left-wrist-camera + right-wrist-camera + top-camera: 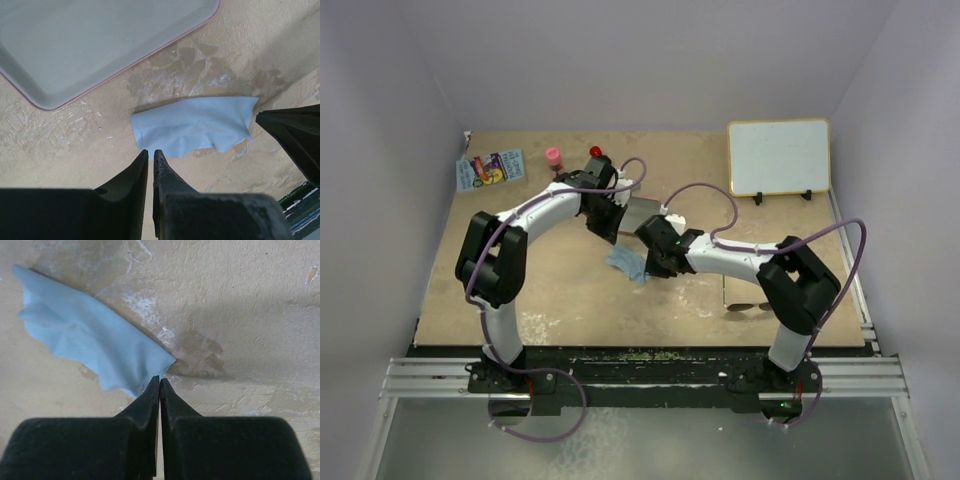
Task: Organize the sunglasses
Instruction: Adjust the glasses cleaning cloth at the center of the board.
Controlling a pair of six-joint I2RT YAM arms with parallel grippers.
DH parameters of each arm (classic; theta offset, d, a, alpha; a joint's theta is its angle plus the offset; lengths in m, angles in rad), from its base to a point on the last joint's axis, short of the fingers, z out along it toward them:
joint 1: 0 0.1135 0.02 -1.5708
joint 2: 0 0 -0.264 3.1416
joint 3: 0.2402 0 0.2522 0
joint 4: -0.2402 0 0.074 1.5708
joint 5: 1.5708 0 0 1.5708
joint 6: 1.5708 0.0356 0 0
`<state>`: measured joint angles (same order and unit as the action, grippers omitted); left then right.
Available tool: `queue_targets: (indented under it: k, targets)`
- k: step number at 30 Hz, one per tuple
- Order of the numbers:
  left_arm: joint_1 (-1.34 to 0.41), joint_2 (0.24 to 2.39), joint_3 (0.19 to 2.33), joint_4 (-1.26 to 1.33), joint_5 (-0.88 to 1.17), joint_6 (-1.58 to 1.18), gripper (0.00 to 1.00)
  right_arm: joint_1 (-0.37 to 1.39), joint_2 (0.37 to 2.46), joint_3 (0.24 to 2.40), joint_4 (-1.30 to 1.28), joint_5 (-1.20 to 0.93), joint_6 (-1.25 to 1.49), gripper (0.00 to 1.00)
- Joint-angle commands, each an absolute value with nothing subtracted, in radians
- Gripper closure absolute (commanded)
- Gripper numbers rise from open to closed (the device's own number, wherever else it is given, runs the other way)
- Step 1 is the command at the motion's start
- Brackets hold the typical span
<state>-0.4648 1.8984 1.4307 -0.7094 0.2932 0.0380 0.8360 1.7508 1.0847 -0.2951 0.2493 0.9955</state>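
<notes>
The sunglasses lie on the table by the right arm's base, away from both grippers. They do not show in the wrist views. The light-blue cloth lies rumpled at the table's middle. My right gripper is shut on the cloth's corner at its right end. My left gripper is shut with a hairline gap just above the cloth's near edge beside its left corner. The open case with a grey inside and pink rim lies just behind the cloth.
A whiteboard stands at the back right. A pink item, a red item and a colourful card sit at the back left. The right gripper's finger shows in the left wrist view.
</notes>
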Motion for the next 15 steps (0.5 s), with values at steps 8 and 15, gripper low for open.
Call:
queue_targets:
  k: [8, 15]
  targets:
    - [-0.460, 1.925, 1.443, -0.641, 0.349, 0.030, 0.89, 0.813, 1.762, 1.141, -0.267, 0.267, 1.006, 1.00]
    - [-0.461, 1.943, 1.435, -0.631, 0.367, 0.022, 0.89, 0.813, 1.794, 1.173, -0.259, 0.241, 0.996, 1.00]
